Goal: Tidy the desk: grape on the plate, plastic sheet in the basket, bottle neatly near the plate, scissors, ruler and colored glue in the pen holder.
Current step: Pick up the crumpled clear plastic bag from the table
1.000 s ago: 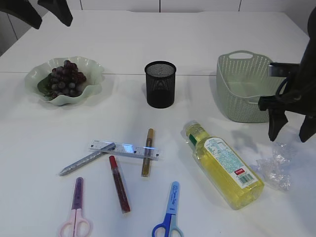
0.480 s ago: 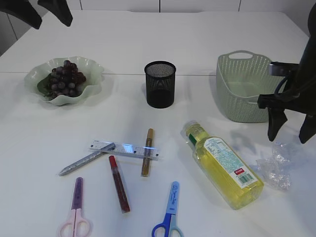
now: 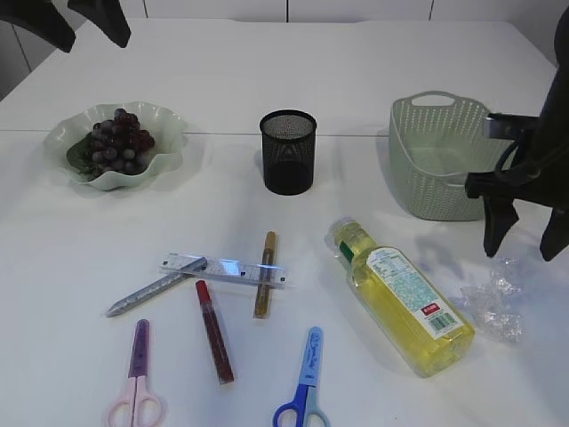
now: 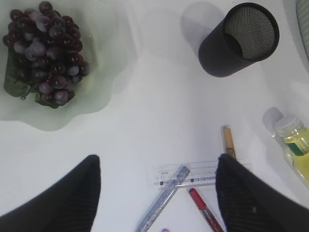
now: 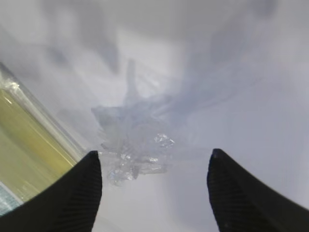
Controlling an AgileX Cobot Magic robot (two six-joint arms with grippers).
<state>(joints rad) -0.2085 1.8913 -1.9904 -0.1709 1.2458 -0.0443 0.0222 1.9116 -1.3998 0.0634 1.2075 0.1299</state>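
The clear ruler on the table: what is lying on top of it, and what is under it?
Two glue sticks cross the ruler: the silver one's tip at its left end, the gold one near its right end. Whether they lie over or under it cannot be told, because it is transparent.

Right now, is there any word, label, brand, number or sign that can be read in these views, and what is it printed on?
None reads clearly.
Bottle: white label with small print and a red patch, too small to read.
Ruler: scale marks and numbers, too small to read.
Blue scissors: writing along the blade cover, blurred and unreadable.
No print shows on the pen holder, basket or plate.
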